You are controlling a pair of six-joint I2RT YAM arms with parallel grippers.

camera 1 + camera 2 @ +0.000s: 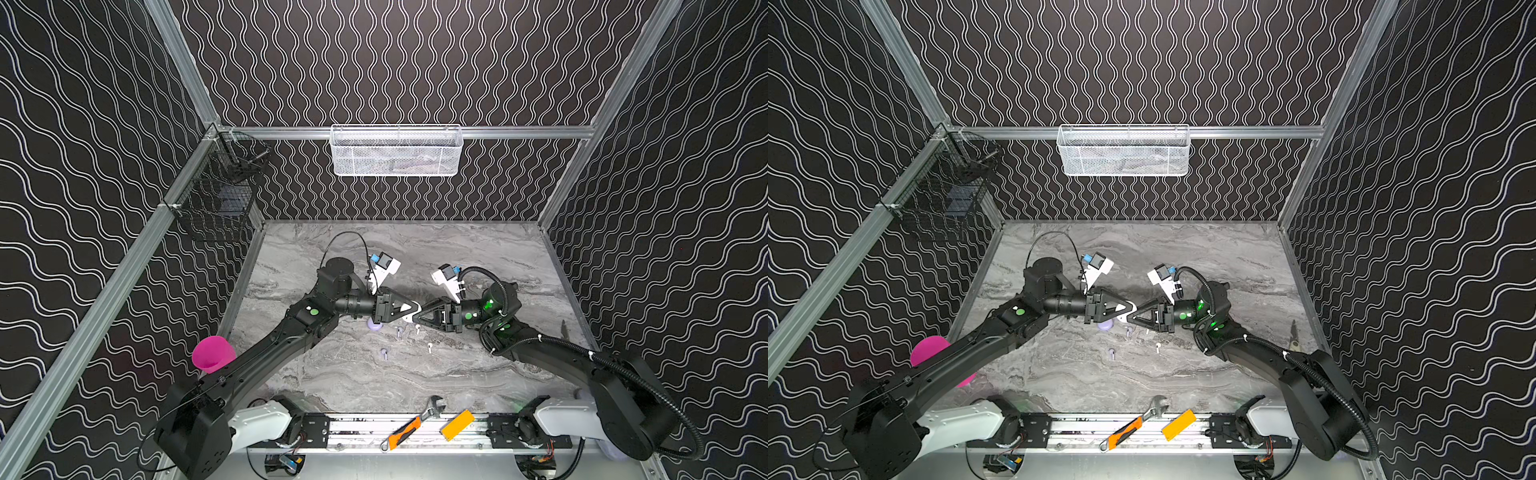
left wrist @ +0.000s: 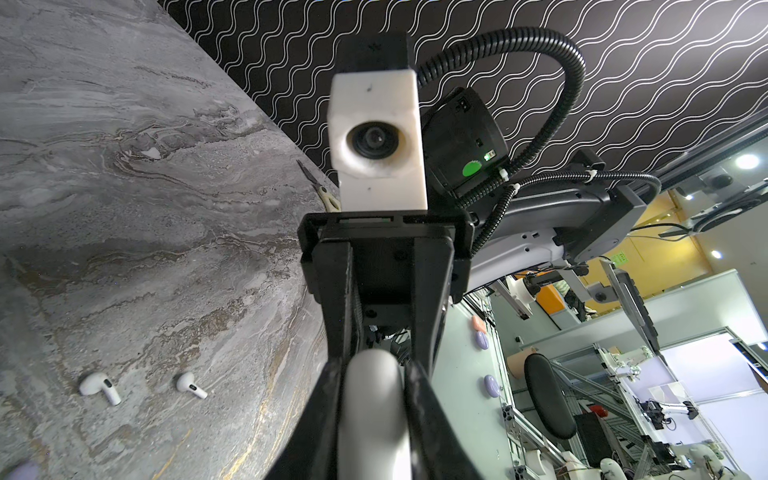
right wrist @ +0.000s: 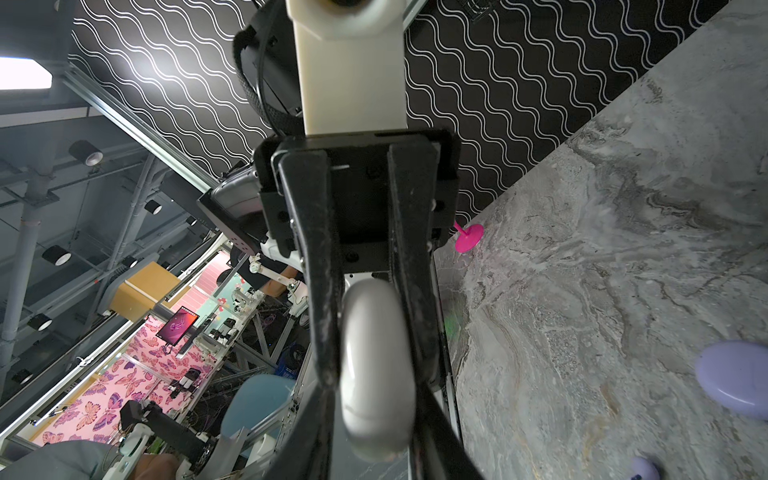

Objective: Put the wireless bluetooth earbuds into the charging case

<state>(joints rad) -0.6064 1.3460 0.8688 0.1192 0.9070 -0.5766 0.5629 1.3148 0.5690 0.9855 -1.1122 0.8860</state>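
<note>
Near the lavender round case [image 1: 376, 326], left gripper [image 1: 415, 309] holds the white round plastic charging case [image 3: 376, 370], with right gripper's fingers around it but not yet closed, probably to hand it over to right gripper.

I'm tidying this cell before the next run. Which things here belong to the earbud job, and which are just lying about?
Job in hand:
- white case, held by left gripper, with right gripper about to close on it
- lavender case
- two white earbuds
- two lavender earbuds

Lying about:
- pink cup
- adjustable wrench
- orange block
- scissors
- white mesh basket
- black wire basket
</note>
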